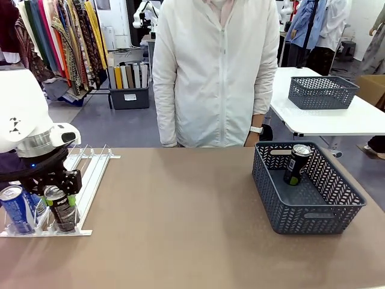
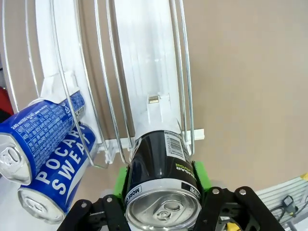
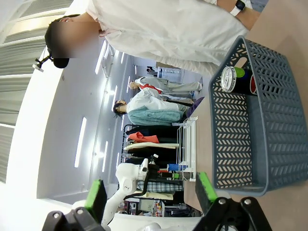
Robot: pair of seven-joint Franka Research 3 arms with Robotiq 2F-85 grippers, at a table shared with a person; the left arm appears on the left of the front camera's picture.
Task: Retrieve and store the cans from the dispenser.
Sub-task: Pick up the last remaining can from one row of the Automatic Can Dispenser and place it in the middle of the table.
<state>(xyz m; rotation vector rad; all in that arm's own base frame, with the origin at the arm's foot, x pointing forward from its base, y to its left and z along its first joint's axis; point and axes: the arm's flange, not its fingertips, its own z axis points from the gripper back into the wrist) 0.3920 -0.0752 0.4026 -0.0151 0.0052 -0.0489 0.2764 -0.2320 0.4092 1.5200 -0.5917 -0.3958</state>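
A black can with green marks [image 2: 161,163] stands at the near end of the dispenser's [image 2: 149,62] lane. My left gripper [image 2: 161,178] is shut on it, with one green pad on each side. The front view shows this gripper [image 1: 60,201] around the black can [image 1: 62,214] at the front of the dispenser [image 1: 90,177]. Two blue cans [image 2: 45,132] lie in the neighbouring lanes, and both blue cans show in the front view. Another black can [image 1: 296,164] stands inside the dark grey basket [image 1: 319,220]. My right gripper [image 3: 150,192] hangs open and holds nothing, off to the side of the basket [image 3: 240,159].
A person in a white jacket [image 1: 210,72] stands at the far side of the table, with hands down. The brown tabletop [image 1: 180,223] lies bare between the dispenser and the basket. A second grey basket [image 1: 322,91] sits on a white table behind.
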